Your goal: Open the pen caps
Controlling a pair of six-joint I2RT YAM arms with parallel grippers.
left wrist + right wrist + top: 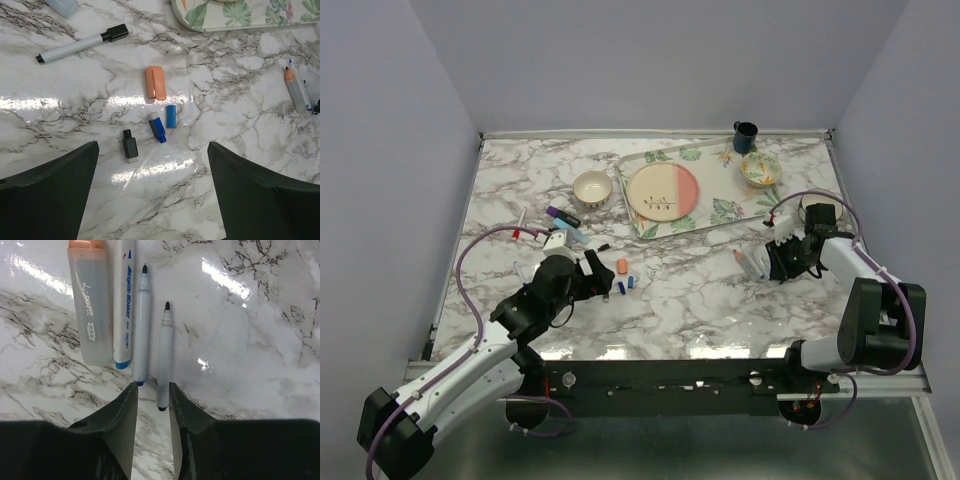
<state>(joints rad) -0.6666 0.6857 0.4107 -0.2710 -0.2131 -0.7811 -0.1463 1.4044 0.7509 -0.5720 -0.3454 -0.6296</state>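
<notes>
Black fingers of the right claw [152,387] are standing slightly apart at the bottom of the right wrist view and gripping nothing. The rear end of a thin black-tipped pen [164,355] is lying on the marble counter [250,340] between their tips, touching neither. Three more uncapped pens are lying side by side to its left: a thin blue-ended pen [141,325], a white acrylic marker [124,305] with a blue end, and a thick translucent marker [90,310] with an orange end.

Across the counter, the left claw [152,149] is hovering with its jaws spread wide and empty above a cluster of loose pen caps [622,266]. An orange cap [155,83] is lying farthest out, a light blue cap [171,116] and a dark blue cap [157,127] are lying just beside each other, and a black cap [130,146] is sitting nearest the left finger. A white marker with a black end [82,45] is lying apart from them, beyond the orange cap and to the left.

Seen from above, the two groups are sitting well apart, the caps in front of the left arm and the uncapped pens by the right arm. Those pens are lying near the corner of a leaf-patterned tray [720,212] that is carrying a pink-and-cream plate [663,192]. A small bowl [591,188] is sitting beside the tray, and a dark mug [745,135] is standing near the far edge.
</notes>
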